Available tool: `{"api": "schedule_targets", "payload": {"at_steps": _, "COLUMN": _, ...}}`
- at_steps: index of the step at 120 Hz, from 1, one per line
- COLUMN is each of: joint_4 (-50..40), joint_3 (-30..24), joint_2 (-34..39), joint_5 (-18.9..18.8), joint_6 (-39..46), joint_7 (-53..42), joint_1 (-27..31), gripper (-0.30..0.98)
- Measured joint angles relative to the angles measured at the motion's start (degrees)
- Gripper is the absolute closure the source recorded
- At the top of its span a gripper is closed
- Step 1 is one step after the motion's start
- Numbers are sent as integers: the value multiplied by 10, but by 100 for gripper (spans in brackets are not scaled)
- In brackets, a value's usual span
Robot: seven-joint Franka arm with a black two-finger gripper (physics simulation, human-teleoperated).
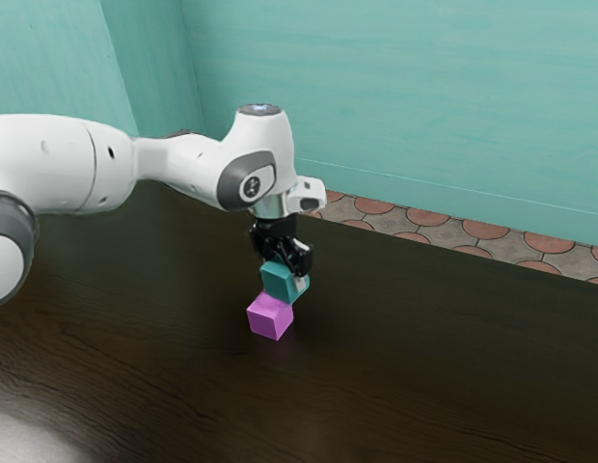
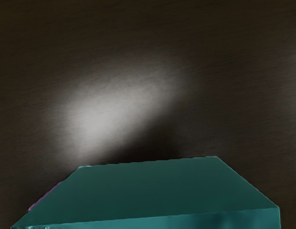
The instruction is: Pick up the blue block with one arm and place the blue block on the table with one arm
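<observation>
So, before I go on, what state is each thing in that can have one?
Gripper: at the blue block, pointing down; open or shut, I can't tell.
Arm: reaching in from the exterior view's left, hand low over the table.
Blue block: teal-looking, at the gripper; whether it is lifted clear or resting on something, I can't tell.
Pink block: on the table, partly overlapped by the blue one in the wrist view.

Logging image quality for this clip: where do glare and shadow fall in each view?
Exterior view: pale glare on the table at the lower left corner, dark shading around the pink block. Wrist view: whitish glare beyond the teal block, dark shadow beside it.
</observation>
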State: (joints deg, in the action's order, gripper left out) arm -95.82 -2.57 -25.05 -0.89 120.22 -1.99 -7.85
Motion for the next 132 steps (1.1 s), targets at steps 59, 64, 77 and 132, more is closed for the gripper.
{"api": "schedule_targets", "payload": {"at_steps": 59, "joint_4": 97, "joint_3": -2, "joint_2": -103, "joint_5": -9, "joint_6": -6, "joint_7": 11, "joint_1": -67, "gripper": 35}}
{"api": "schedule_targets", "payload": {"at_steps": 64, "joint_4": 98, "joint_3": -2, "joint_2": -105, "joint_5": -7, "joint_6": -6, "joint_7": 11, "joint_1": -67, "gripper": 28}}
{"api": "schedule_targets", "payload": {"at_steps": 77, "joint_4": 98, "joint_3": -2, "joint_2": -107, "joint_5": 2, "joint_6": -6, "joint_7": 9, "joint_1": -67, "gripper": 20}}
{"api": "schedule_targets", "payload": {"at_steps": 132, "joint_4": 88, "joint_3": -5, "joint_2": 10, "joint_5": 3, "joint_6": -32, "joint_7": 8, "joint_1": -72, "gripper": 2}}
